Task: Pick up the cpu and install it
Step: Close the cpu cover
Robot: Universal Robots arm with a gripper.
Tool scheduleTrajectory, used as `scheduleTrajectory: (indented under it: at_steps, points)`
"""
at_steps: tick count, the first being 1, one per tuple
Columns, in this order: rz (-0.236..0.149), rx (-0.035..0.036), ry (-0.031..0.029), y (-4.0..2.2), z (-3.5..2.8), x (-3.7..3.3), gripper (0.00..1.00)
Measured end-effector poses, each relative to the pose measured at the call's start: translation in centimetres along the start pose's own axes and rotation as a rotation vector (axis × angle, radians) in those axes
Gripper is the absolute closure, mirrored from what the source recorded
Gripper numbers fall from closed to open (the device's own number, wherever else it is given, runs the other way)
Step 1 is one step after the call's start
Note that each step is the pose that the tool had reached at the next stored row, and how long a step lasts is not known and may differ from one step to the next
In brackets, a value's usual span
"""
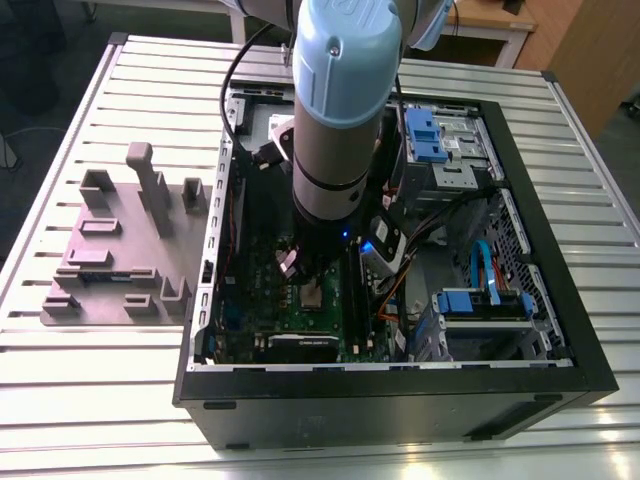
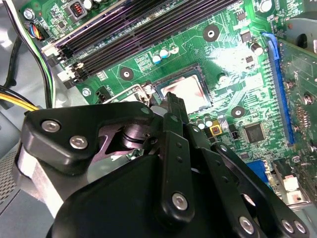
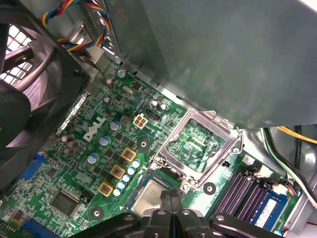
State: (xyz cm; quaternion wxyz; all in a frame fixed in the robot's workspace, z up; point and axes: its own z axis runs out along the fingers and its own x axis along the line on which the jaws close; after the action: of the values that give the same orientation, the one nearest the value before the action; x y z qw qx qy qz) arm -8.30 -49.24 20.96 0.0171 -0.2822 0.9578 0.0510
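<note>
A table (image 1: 90,400) of ribbed, pale metal slats is carrying the whole setup, and its grooves are catching the light. In the exterior view, wooden furniture (image 1: 580,50) is showing beyond the table at about one o'clock. A black, boxy computer case (image 1: 400,400) is lying on its side with its open face up. At nine o'clock from the case, a matte grey fixture plate (image 1: 110,260) with blocky upright pegs is lying flat on the slats.

Inside the case, blue plastic drive brackets (image 1: 425,135) are sitting toward one o'clock. A green motherboard (image 1: 250,300) is filling the half toward seven o'clock. The arm (image 1: 335,120), a smooth grey cylinder with a light blue cap, is reaching straight down into the case over that board.

The cpu (image 1: 312,293) is lying flat in its socket on the motherboard, directly under the arm. In both wrist views it is showing as a small square with a dull silvery top (image 2: 185,91) (image 3: 148,196). In the first wrist view the socket's shiny metal frame (image 3: 173,133) is standing hinged open just beside the chip.

The gripper (image 3: 171,194) is made of black, bolted link bars. Its fingers are pressing together with no gap and are holding nothing. Their tips are hovering at the edge of the chip, as the second wrist view (image 2: 172,96) is also showing. Long dark memory slots (image 2: 148,29) are running near the socket.
</note>
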Motion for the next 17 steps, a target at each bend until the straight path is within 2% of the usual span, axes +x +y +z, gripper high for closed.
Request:
scheduleTrajectory:
  at_steps: [6,13,15,16,17]
  points:
    - [-0.004,-0.0004,0.0001,-0.08,0.02,-0.12,0.90]
    - [-0.114,-0.0072,0.0100,-0.10,0.04,-0.15,0.90]
    - [-0.125,-0.0115,0.0084,-0.14,0.04,-0.20,0.90]
    - [-0.131,-0.0160,0.0057,-0.16,0.04,-0.24,0.90]
    - [-0.137,-0.0236,0.0011,-0.18,0.05,-0.27,0.90]
